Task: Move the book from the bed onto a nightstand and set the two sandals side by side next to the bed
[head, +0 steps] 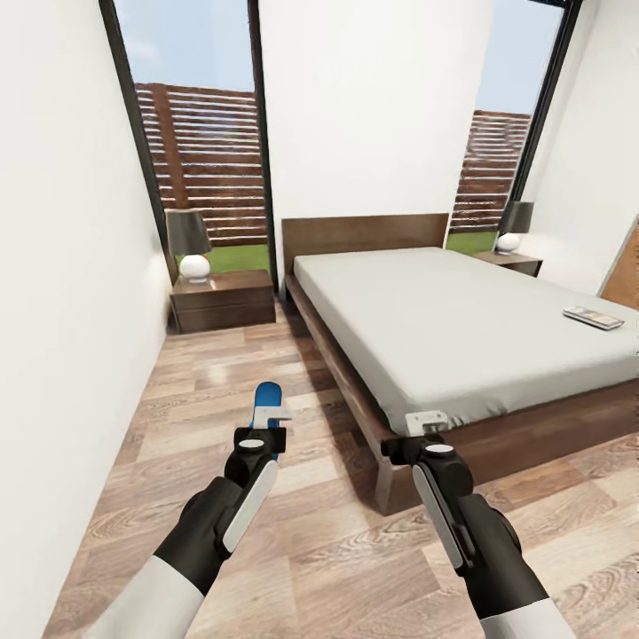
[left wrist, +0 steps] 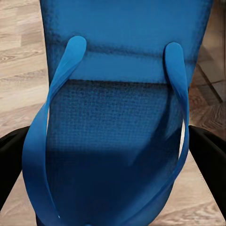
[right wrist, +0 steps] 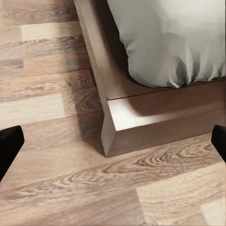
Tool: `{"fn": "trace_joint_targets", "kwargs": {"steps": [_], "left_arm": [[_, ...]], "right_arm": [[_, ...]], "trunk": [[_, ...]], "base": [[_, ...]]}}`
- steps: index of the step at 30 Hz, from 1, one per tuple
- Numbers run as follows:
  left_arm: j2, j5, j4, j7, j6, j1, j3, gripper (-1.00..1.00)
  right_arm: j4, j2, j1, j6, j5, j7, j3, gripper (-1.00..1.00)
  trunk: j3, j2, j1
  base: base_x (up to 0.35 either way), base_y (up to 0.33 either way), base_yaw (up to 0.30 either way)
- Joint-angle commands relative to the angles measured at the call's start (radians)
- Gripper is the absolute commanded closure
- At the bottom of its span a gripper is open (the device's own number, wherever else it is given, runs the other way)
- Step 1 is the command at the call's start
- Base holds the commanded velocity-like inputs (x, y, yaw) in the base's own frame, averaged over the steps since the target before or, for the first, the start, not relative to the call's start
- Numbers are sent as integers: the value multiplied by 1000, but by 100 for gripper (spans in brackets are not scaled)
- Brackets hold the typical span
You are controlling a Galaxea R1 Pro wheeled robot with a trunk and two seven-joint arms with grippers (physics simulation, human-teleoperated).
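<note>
My left gripper (head: 265,428) is shut on a bright blue sandal (head: 266,401), held above the wood floor left of the bed (head: 461,324). In the left wrist view the sandal (left wrist: 122,84) spans the gap between the black fingers (left wrist: 10,160), its straps facing the camera. My right gripper (head: 427,424) hangs open and empty over the bed's near corner (right wrist: 117,127). The book (head: 593,317) lies on the grey mattress near its right edge. One dark nightstand (head: 222,302) stands left of the headboard, another nightstand (head: 511,262) at the far right.
Each nightstand carries a lamp (head: 189,244), the other lamp (head: 514,227) at the right. A white wall (head: 62,311) closes off the left side of the floor strip (head: 222,382) beside the bed. Tall windows (head: 200,142) stand behind. A wooden panel (head: 627,275) shows at the right edge.
</note>
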Motion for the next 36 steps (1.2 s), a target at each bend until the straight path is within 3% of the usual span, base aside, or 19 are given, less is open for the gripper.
{"fn": "trace_joint_targets", "kwargs": {"steps": [1, 18, 26, 36], "left_arm": [[0, 11, -2, 10, 1, -1, -2, 100], [0, 22, -29, 45, 33, -1, 3, 100], [0, 23, -31, 46, 34, -1, 2, 100], [0, 24, -31, 45, 34, -1, -1, 100]], "right_arm": [[-1, 0, -1, 4, -7, -8, 1, -100], [-6, 0, -1, 16, -7, -8, 0, -100], [-7, 0, -1, 18, -7, -8, 0, -100], [-7, 0, -1, 18, -7, -8, 0, -100]], "trunk": [[2, 7, -4], [43, 126, -69], [68, 182, -100], [99, 252, -138]], "base": [[0, 0, -148], [0, 0, -227], [0, 0, -76], [0, 0, -269]]}}
